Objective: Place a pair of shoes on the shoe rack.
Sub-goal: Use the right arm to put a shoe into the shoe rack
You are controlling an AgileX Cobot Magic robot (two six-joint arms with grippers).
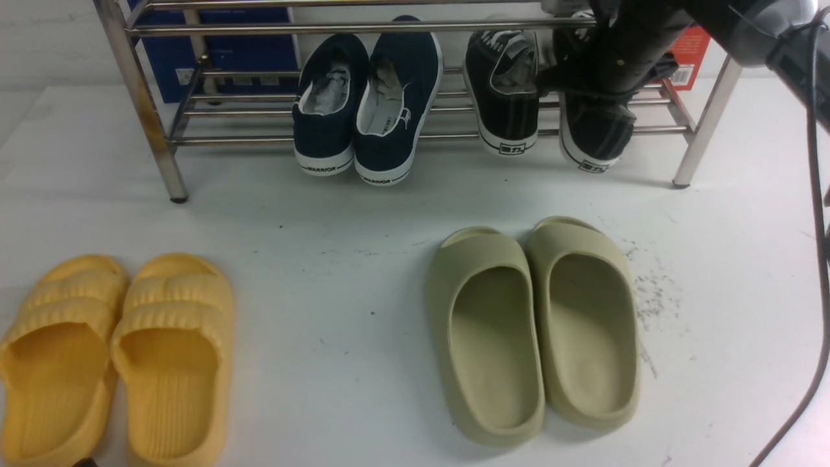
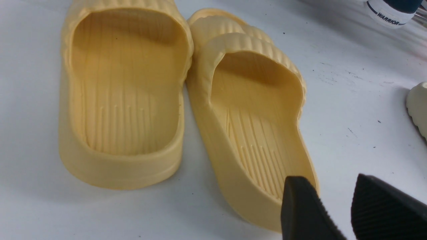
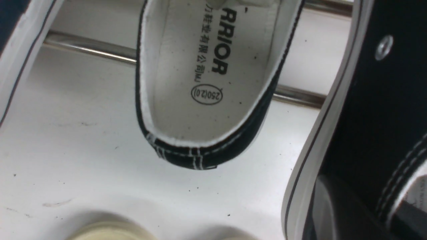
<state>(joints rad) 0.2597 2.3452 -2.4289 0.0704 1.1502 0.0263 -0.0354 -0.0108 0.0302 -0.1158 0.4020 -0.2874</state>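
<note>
Pinching a black sneaker (image 1: 596,136) on the far-edge shoe rack (image 1: 389,28), the right claw (image 1: 587,84) is squeezing; the left claw (image 2: 330,181) is hanging open.

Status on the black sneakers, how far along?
Done: left black sneaker sits on the rack beside the navy pair. In hand: right gripper appears to clamp the right black sneaker, which lies on the rack bars, heel overhanging. To do: release and pull back. Left gripper is open over the yellow slides.
</note>
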